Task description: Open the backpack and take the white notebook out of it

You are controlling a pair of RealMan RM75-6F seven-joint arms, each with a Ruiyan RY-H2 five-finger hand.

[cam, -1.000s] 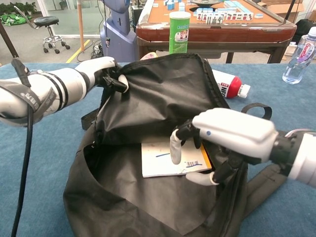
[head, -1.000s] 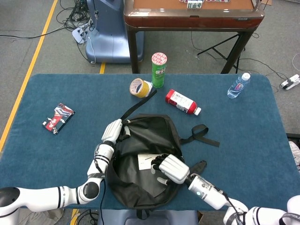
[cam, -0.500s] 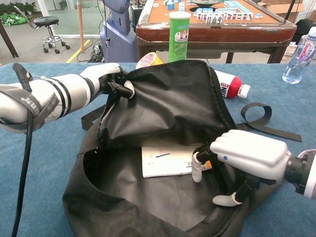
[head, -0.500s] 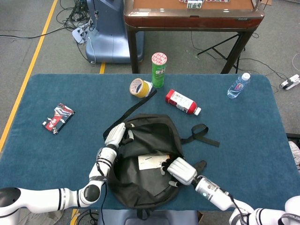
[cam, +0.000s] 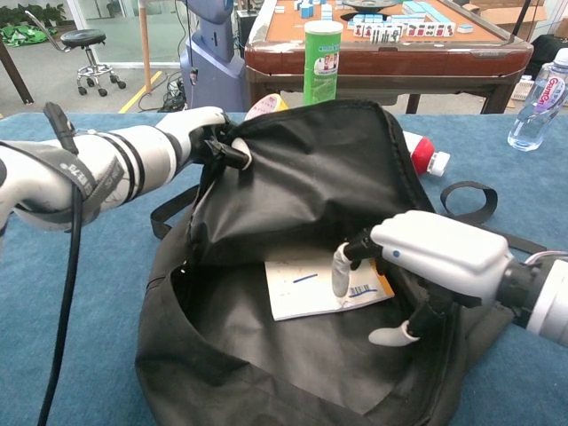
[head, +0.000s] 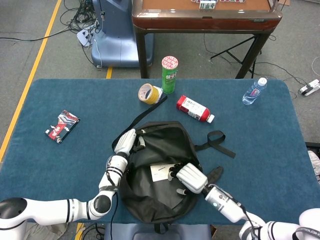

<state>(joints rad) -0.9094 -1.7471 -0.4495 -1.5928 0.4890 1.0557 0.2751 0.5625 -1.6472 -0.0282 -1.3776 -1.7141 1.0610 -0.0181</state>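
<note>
Inside the backpack (cam: 293, 204), the white notebook (cam: 306, 286) lies just left of the right robot hand (cam: 417, 266), whose spread fingers touch it; the left robot hand (cam: 209, 133) pinches the flap.

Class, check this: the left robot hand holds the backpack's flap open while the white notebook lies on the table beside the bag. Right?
Not quite. The left robot hand does hold the backpack flap open, but the chest view shows the white notebook still inside the bag.

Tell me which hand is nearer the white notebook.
Right. The right hand is inside the open backpack, with a finger on the white notebook. The left hand grips the backpack's raised flap, away from the notebook.
</note>
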